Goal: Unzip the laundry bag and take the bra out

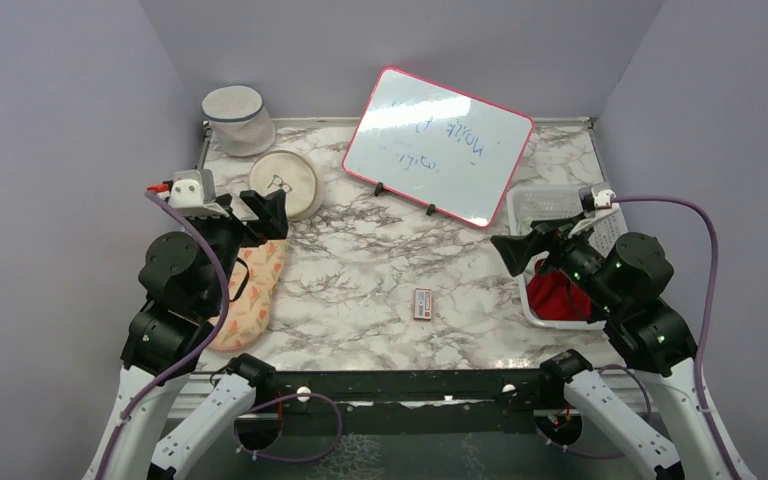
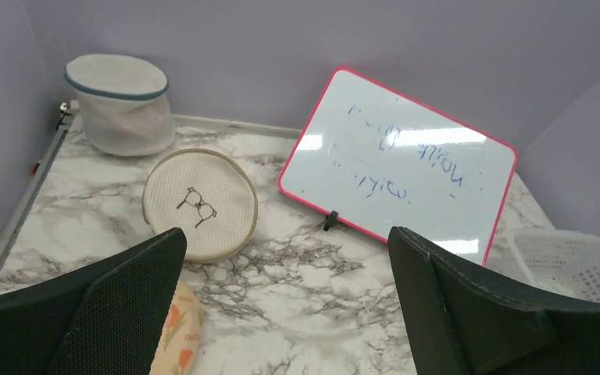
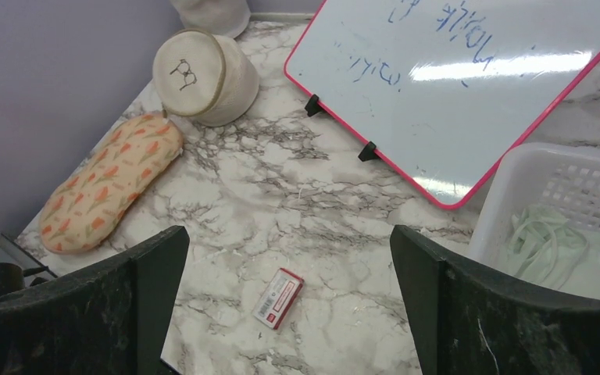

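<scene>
Bra [image 3: 109, 183]: none in sight; oblong peach pad, red-green print, flat at the counter's [image 3: 312, 211] left edge. Disc [image 2: 199, 205] lies just beyond it; whiteboard [image 2: 398, 164], basket [image 3: 562, 180] and red box [image 3: 279, 298] well apart. Left tool [image 2: 285, 234] and right tool [image 3: 288, 234] gape wide, empty.

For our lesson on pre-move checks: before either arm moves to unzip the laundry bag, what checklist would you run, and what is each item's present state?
1. Left gripper open and empty: ok.
2. Right gripper open and empty: ok.
3. Bra located: no, none is in sight; a peach floral-print pad lies at the left side of the marble table.
4. Laundry bag around the bra: cannot tell, the bra is not in sight.
5. Zipper pull found: cannot tell, none is visible in any view.
6. Small red-and-white box apart from the peach pad: ok.
</scene>
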`<action>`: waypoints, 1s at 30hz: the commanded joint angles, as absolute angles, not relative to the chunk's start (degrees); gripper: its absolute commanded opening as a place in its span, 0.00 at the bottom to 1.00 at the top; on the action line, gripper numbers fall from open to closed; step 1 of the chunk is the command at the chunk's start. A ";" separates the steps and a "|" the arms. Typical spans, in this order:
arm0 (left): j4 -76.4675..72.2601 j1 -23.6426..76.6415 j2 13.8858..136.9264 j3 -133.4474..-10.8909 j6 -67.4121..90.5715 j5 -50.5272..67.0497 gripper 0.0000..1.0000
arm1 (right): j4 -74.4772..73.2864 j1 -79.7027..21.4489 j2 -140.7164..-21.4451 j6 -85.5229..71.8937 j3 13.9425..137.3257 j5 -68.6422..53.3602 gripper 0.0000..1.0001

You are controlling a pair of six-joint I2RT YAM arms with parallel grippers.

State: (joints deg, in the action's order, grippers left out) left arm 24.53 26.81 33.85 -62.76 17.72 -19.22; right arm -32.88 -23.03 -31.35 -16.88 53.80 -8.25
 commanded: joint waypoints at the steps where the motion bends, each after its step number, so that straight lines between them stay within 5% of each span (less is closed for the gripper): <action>1: 29.66 22.48 34.75 -61.17 20.49 -12.19 0.99 | -31.01 -24.93 -33.00 -18.50 55.02 -2.54 1.00; 19: 44.39 14.87 46.13 -55.60 22.59 2.01 0.99 | -29.87 -28.12 -37.94 -19.14 55.99 -6.19 1.00; 30: 49.98 13.85 53.97 -51.33 39.03 -24.19 0.99 | -27.80 -28.41 -37.87 -20.45 54.28 -10.34 1.00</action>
State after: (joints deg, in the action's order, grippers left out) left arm 47.03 14.94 53.47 -52.45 30.04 -9.96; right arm -30.28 -27.81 -38.20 -19.53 55.18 -7.42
